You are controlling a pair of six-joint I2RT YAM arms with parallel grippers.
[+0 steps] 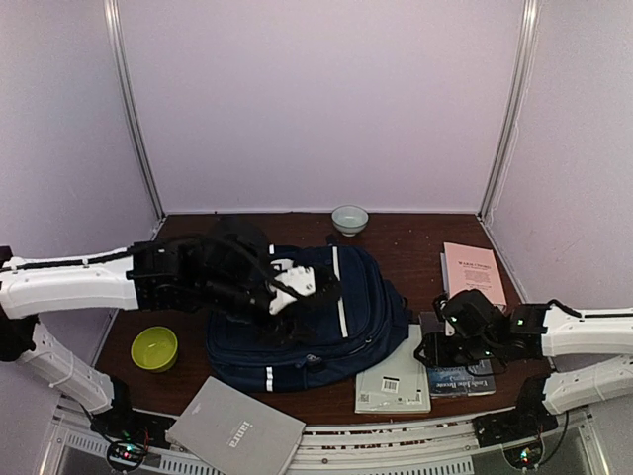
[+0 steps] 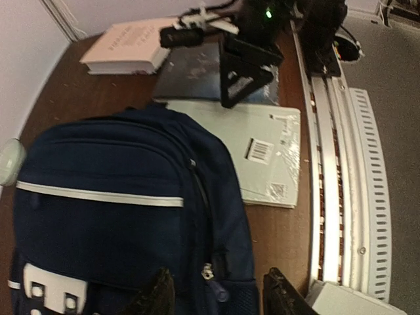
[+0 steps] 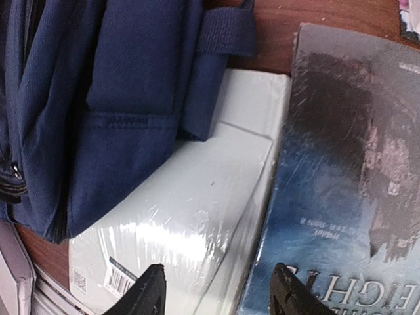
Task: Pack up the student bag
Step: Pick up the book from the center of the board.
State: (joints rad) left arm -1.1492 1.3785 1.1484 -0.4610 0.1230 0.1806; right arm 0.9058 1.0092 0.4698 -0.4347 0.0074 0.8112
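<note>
Navy student bag point(image 1: 326, 327) lies flat at centre of table point(image 1: 415, 237). Pale shrink-wrapped book point(image 1: 394, 381) touches bag's right side. Left gripper point(image 2: 216, 298): jaws spread above bag zip point(image 2: 209, 272). Right gripper point(image 3: 216, 292): jaws spread over pale book's edge.

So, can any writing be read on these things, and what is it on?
"EIGHTS": large pale letters, with the start of the word cut off at the picture's edge, on the dark blue book.
Pink book: has cover lines, too blurred to read.
White book: has a barcode, digits too small to read.
Grey folder: has one short word, too blurred to be sure of.
Bag: no writing seen.
</note>
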